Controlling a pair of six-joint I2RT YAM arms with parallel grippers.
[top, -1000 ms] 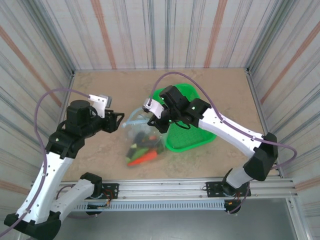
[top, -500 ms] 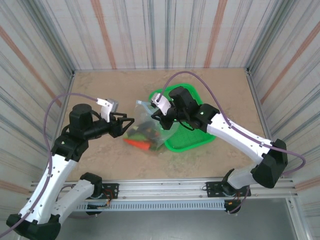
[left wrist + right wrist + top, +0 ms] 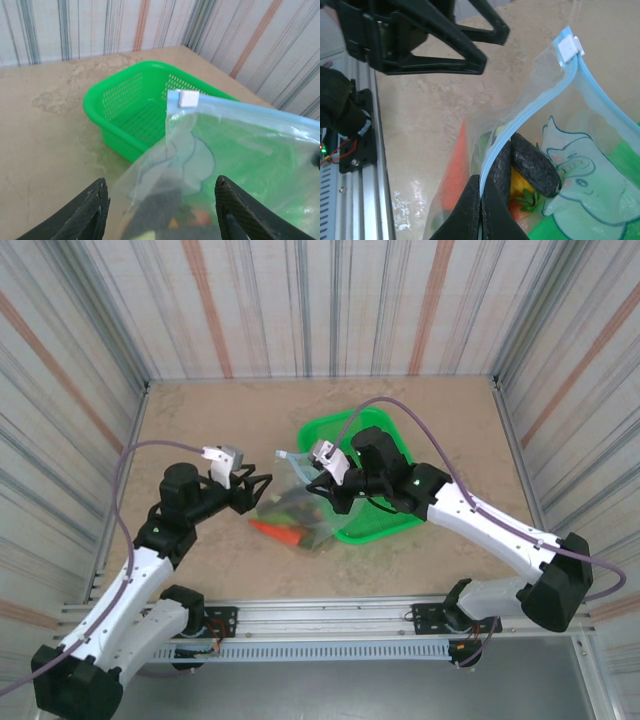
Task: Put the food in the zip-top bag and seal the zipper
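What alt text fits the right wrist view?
The right gripper is pinched shut on the light-blue zipper of the clear zip-top bag, with toy food inside. The white slider sits at the strip's far end; the open left gripper hangs beyond.

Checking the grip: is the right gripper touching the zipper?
Touching. Right wrist view: right gripper is shut on the zipper, blue strip pinched between its closed jaws.

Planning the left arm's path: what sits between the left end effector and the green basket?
The zip-top bag, pinched by the right end effector, sits between them in the top external view.
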